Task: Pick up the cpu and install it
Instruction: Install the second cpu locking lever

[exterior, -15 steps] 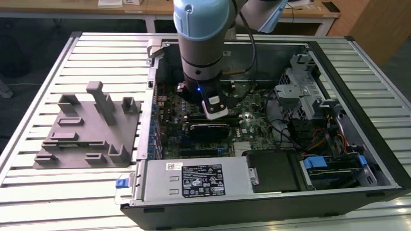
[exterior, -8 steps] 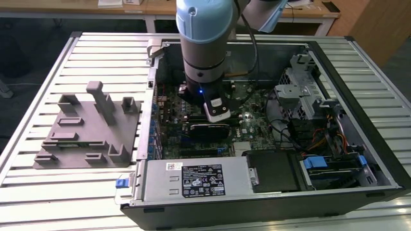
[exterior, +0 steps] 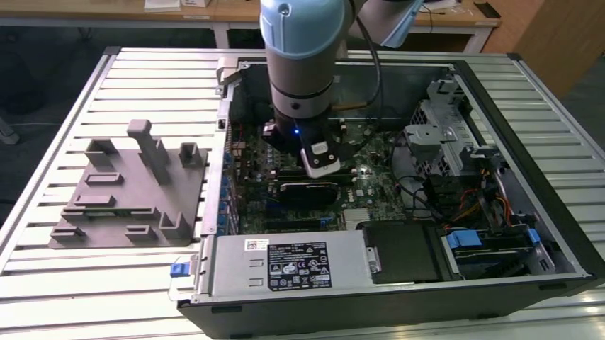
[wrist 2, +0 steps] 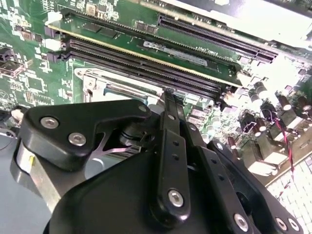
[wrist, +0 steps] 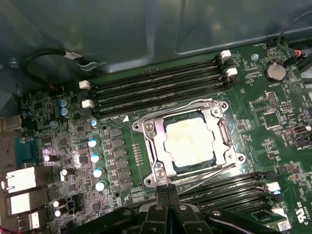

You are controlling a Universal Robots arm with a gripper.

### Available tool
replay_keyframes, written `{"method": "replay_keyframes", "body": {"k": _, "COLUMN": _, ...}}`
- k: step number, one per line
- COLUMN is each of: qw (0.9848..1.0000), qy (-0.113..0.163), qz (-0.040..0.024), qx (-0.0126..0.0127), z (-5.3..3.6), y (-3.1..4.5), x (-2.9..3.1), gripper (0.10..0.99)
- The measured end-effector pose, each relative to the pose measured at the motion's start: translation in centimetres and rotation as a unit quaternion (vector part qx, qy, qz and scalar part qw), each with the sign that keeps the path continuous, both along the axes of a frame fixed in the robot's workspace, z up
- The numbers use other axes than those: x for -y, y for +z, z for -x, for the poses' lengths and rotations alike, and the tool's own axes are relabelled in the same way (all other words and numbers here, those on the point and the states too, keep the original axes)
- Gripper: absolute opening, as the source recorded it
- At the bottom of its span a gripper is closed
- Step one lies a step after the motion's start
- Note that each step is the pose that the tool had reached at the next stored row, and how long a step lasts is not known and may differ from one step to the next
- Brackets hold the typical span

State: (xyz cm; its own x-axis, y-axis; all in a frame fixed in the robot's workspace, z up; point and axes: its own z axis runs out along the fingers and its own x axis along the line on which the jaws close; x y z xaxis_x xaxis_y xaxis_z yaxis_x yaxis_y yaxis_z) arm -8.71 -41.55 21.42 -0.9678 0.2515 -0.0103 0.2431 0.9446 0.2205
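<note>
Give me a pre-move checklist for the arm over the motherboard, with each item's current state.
1. The cpu lies in the socket, inside its metal frame: ok.
2. Cpu lies flat and square to the frame, as far as the first wrist view shows: ok.
3. The gripper is clear of the cpu, beside the frame's edge and holding nothing: ok.
4. Gripper fingers pressed together: ok.
5. Socket retention frame latched over the cpu: cannot tell.
6. The memory slots beside the socket are free of cables: ok.
</note>
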Motion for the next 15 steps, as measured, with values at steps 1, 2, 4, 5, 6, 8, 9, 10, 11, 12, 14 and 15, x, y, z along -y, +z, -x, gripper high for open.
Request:
{"method": "replay_keyframes", "body": {"k": 1, "qw": 1.0, "qy": 0.0, "qz": 0.0, "qx": 0.0, "z": -0.02, "y": 0.0, "x": 0.1, "gripper": 0.106}}
{"method": "replay_keyframes", "body": {"k": 2, "qw": 1.0, "qy": 0.0, "qz": 0.0001, "qx": -0.0001, "z": -0.02, "y": 0.01, "x": 0.28, "gripper": 0.106}}
{"method": "replay_keyframes", "body": {"k": 4, "qw": 1.0, "qy": 0.0, "qz": 0.0, "qx": -0.0001, "z": -0.02, "y": 0.01, "x": 0.71, "gripper": 0.106}}
{"method": "replay_keyframes", "body": {"k": 5, "qw": 1.0, "qy": 0.0, "qz": -0.0004, "qx": -0.0001, "z": -0.03, "y": 0.01, "x": 0.91, "gripper": 0.106}}
{"method": "replay_keyframes", "body": {"k": 6, "qw": 1.0, "qy": 0.0, "qz": -0.002, "qx": 0.0, "z": -0.03, "y": 0.01, "x": 1.03, "gripper": 0.106}}
{"method": "replay_keyframes", "body": {"k": 8, "qw": 0.9999, "qy": 0.0, "qz": -0.0101, "qx": -0.0001, "z": -0.02, "y": -0.06, "x": 1.21, "gripper": 0.106}}
{"method": "replay_keyframes", "body": {"k": 9, "qw": 0.9999, "qy": 0.0, "qz": -0.014, "qx": -0.0001, "z": -0.02, "y": -0.1, "x": 1.31, "gripper": 0.106}}
{"method": "replay_keyframes", "body": {"k": 10, "qw": 0.9999, "qy": 0.0, "qz": -0.017, "qx": -0.0001, "z": -0.03, "y": -0.13, "x": 1.4, "gripper": 0.106}}
{"method": "replay_keyframes", "body": {"k": 11, "qw": 0.9998, "qy": 0.0, "qz": -0.0203, "qx": -0.0001, "z": -0.03, "y": -0.17, "x": 1.47, "gripper": 0.106}}
{"method": "replay_keyframes", "body": {"k": 12, "qw": 0.9997, "qy": 0.0, "qz": -0.0241, "qx": -0.0001, "z": -0.02, "y": -0.2, "x": 1.51, "gripper": 0.106}}
{"method": "replay_keyframes", "body": {"k": 14, "qw": 0.9995, "qy": 0.0, "qz": -0.0317, "qx": 0.0, "z": -0.03, "y": -0.27, "x": 1.52, "gripper": 0.106}}
{"method": "replay_keyframes", "body": {"k": 15, "qw": 0.9994, "qy": 0.0, "qz": -0.034, "qx": -0.0001, "z": -0.02, "y": -0.3, "x": 1.52, "gripper": 0.106}}
